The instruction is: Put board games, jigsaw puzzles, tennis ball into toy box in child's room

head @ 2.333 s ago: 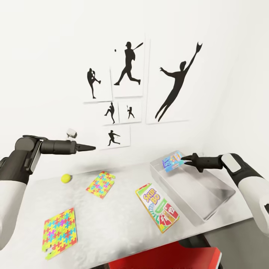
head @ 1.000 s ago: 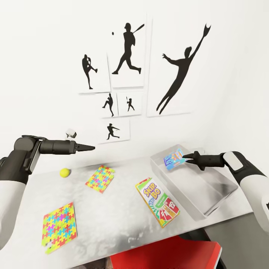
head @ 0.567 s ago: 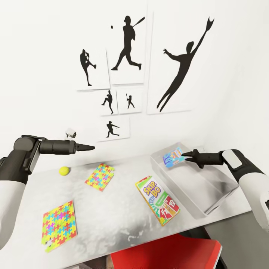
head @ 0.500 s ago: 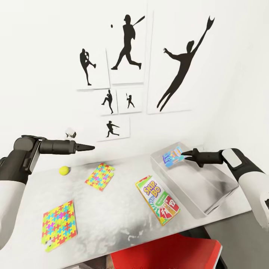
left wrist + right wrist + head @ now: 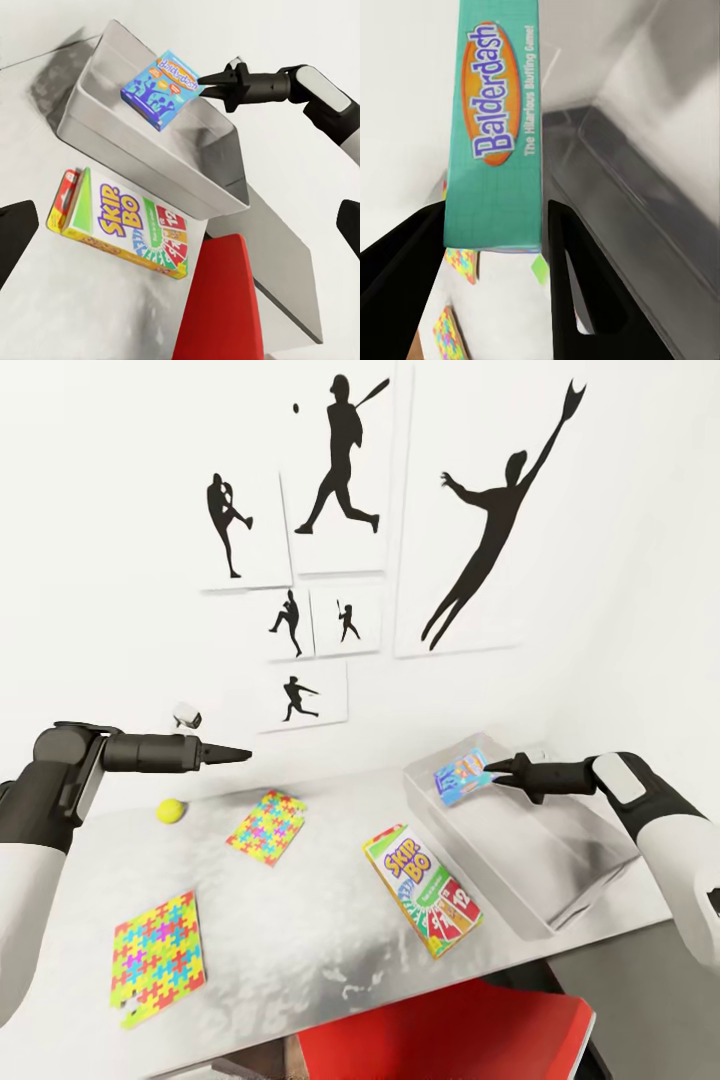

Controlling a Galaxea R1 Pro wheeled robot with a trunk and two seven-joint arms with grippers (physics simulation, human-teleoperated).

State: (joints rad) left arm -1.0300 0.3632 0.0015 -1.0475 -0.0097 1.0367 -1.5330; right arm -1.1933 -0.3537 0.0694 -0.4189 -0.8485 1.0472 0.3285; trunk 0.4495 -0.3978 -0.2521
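My right gripper (image 5: 488, 769) is shut on the small blue board game (image 5: 460, 778) and holds it tilted in the air over the far end of the light-grey toy box (image 5: 476, 865). The right wrist view shows the box's teal "Balderdash" edge (image 5: 495, 135) clamped between the black fingers (image 5: 577, 277). The Skip-Bo board game (image 5: 421, 890) lies flat on the table (image 5: 310, 940) beside the toy box. Two jigsaw puzzles (image 5: 267, 826) (image 5: 157, 958) and the tennis ball (image 5: 170, 811) lie further left. My left gripper (image 5: 238, 754) hovers open above the ball and puzzles, holding nothing.
A red chair (image 5: 440, 1040) stands under the table's near edge. The white wall with black silhouette pictures (image 5: 335, 470) rises right behind the table. In the left wrist view the toy box (image 5: 150, 154) holds nothing inside.
The view has shifted slightly. My right gripper has held the blue board game still over the toy box's far end. The left arm has stayed put.
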